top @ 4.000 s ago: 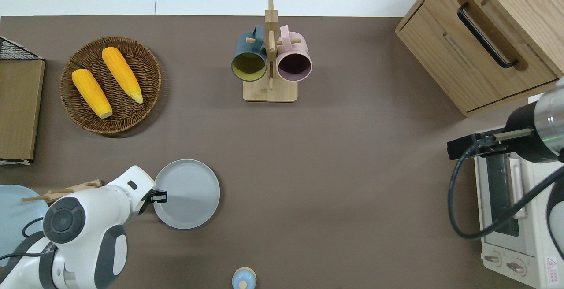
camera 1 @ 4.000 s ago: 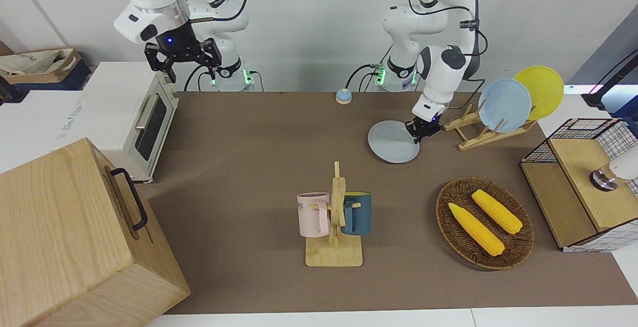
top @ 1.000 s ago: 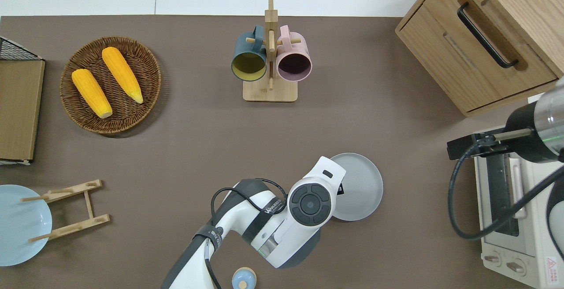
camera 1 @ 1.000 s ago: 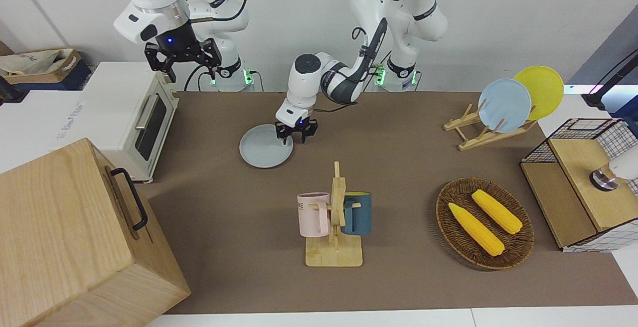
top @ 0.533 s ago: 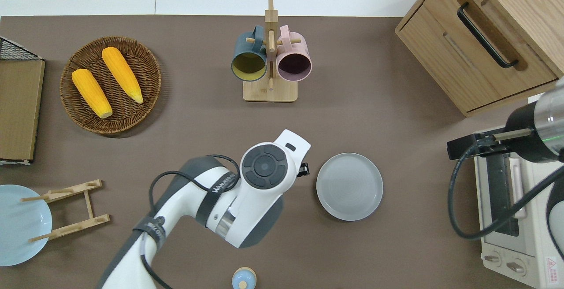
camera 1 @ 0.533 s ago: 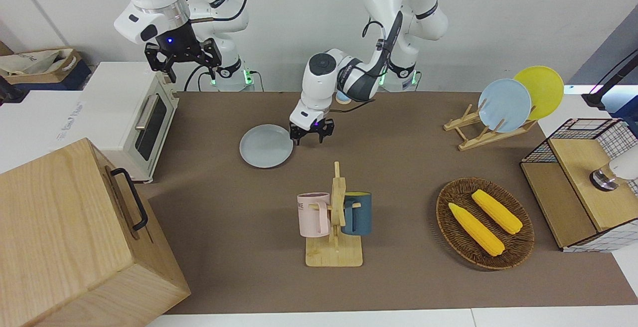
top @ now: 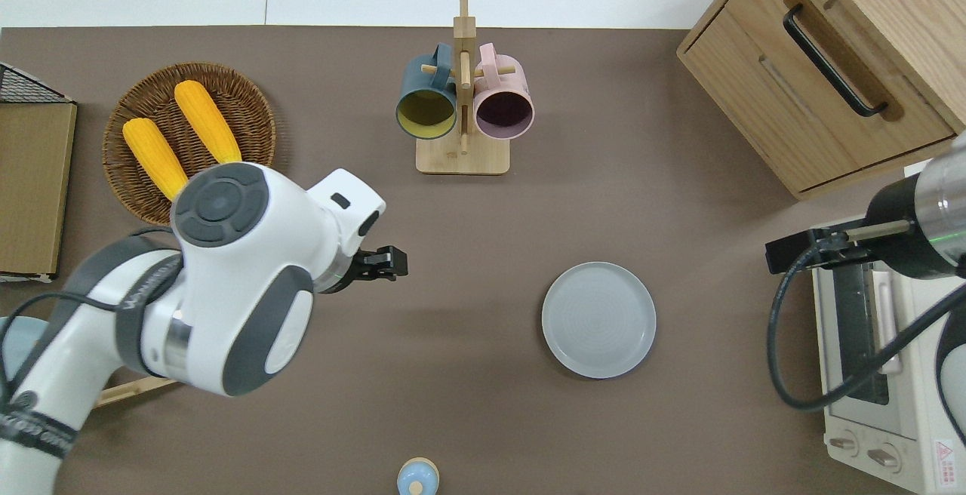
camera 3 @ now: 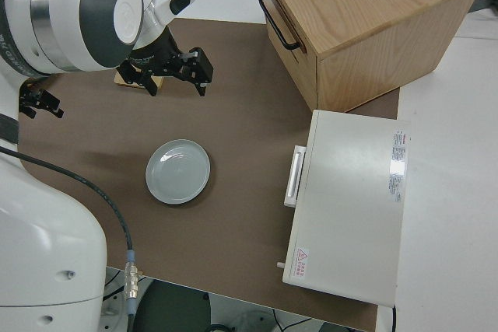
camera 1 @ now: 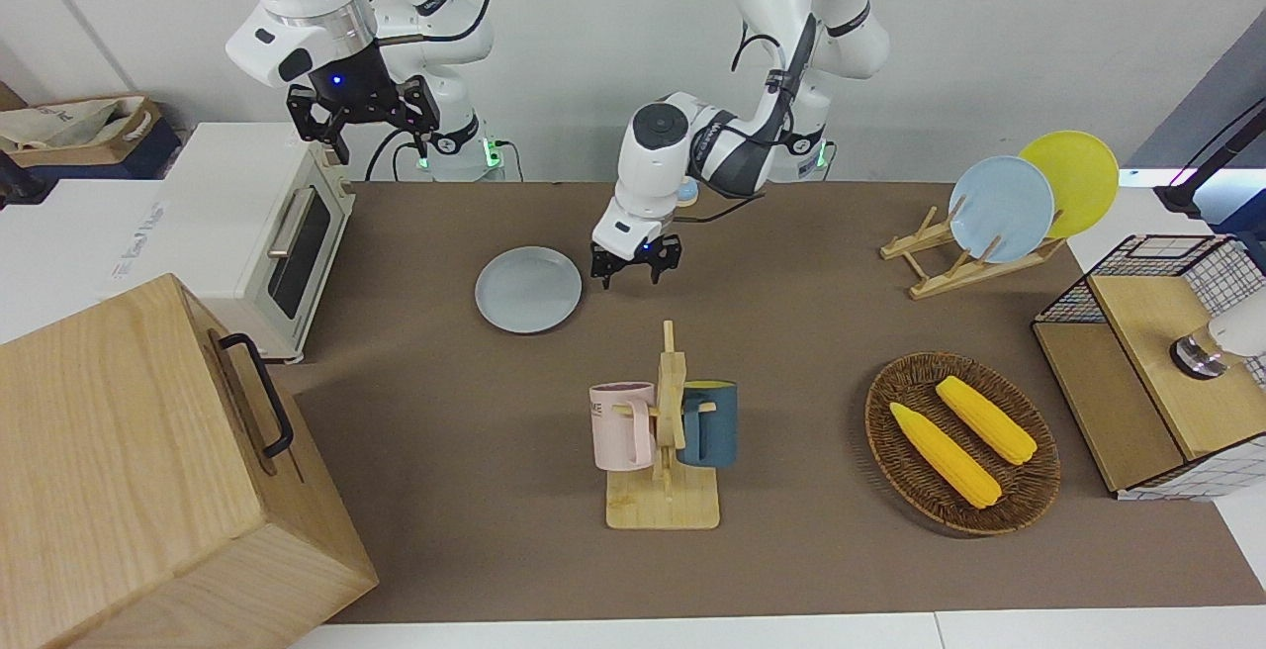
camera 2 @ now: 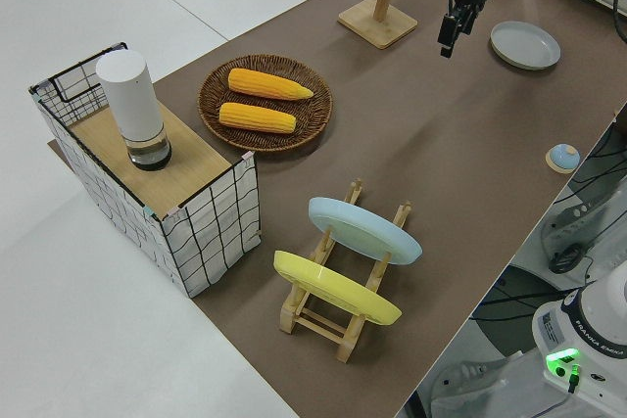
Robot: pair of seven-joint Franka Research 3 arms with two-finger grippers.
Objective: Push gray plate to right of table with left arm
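Observation:
The gray plate lies flat on the brown table, toward the right arm's end and close to the toaster oven. My left gripper hangs open and holds nothing. It is over bare table a good way from the plate, toward the left arm's end, and it does not touch the plate. The right arm is parked with its gripper open.
A wooden mug rack with two mugs stands farther from the robots than the plate. A wicker basket holds two corn cobs. A plate rack, wire box, toaster oven, wooden cabinet and small blue bell ring the table.
The plate slid from beside the plate rack to the right arm's end. In the last second the left gripper left the plate and drew back toward its own end; the plate stays still.

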